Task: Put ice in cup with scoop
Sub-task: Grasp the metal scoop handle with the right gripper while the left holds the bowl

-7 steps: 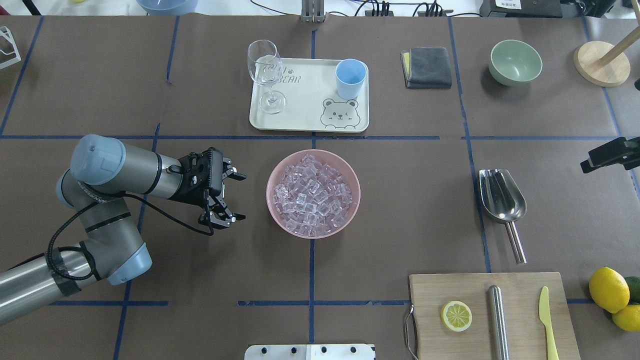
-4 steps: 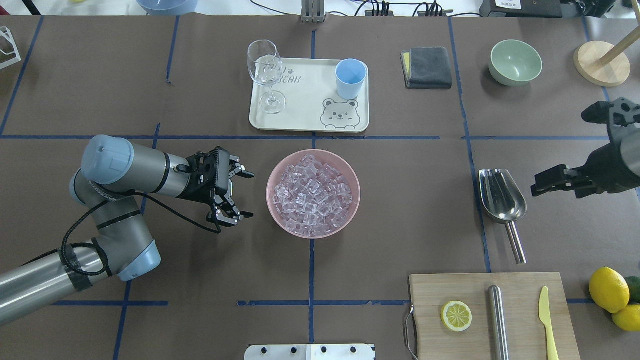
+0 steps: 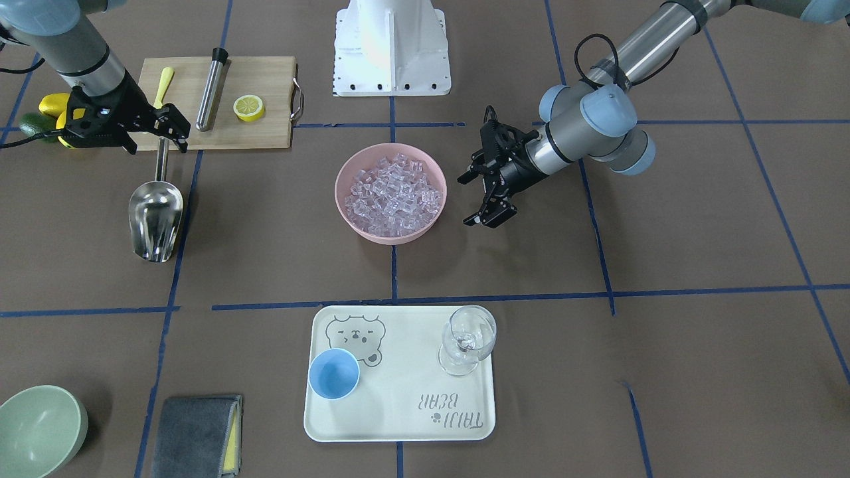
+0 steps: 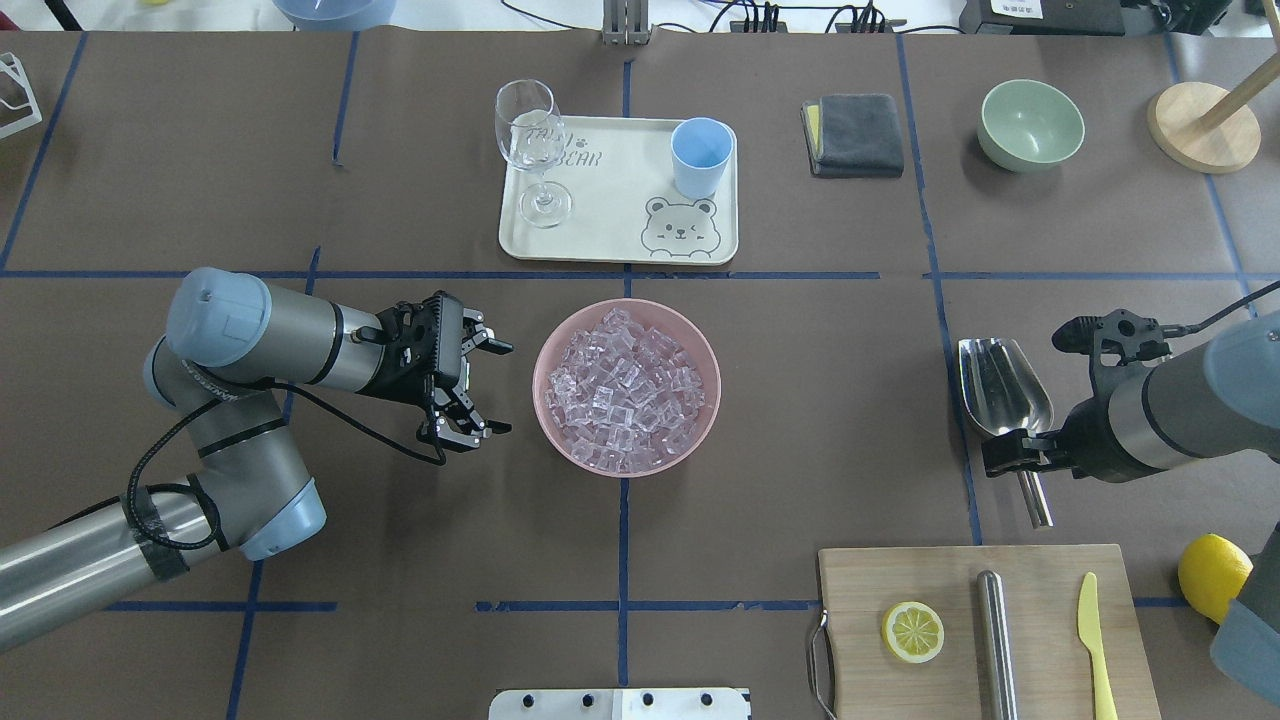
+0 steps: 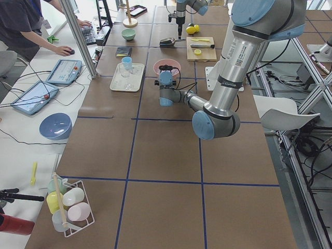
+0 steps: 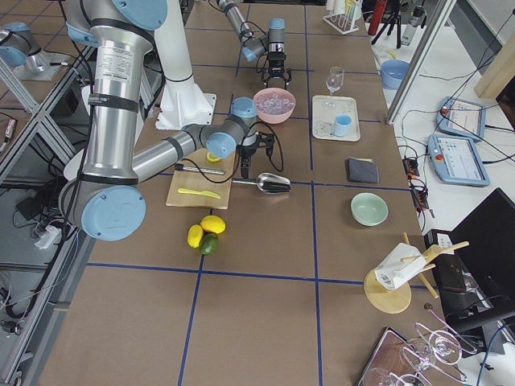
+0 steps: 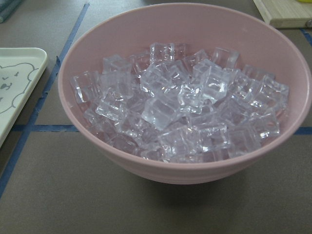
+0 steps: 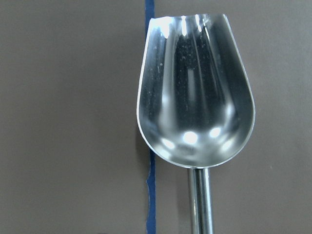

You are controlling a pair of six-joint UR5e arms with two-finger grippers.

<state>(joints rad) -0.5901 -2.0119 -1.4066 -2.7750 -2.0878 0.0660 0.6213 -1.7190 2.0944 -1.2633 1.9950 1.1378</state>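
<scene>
Steel scoop lies flat on the table, not grasped. Right gripper hangs over its handle, jaws apart. Ice all in pink bowl; left gripper spread empty beside it. Cup on tray looks empty. Nothing done yet.

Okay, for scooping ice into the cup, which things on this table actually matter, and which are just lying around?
For the job: ice, pink bowl holding it, scoop, light-blue cup.

Just lying about: wine glass, tray, grey cloth, green bowl, cutting board, lemon slice, steel cylinder, yellow knife, lemon.
</scene>
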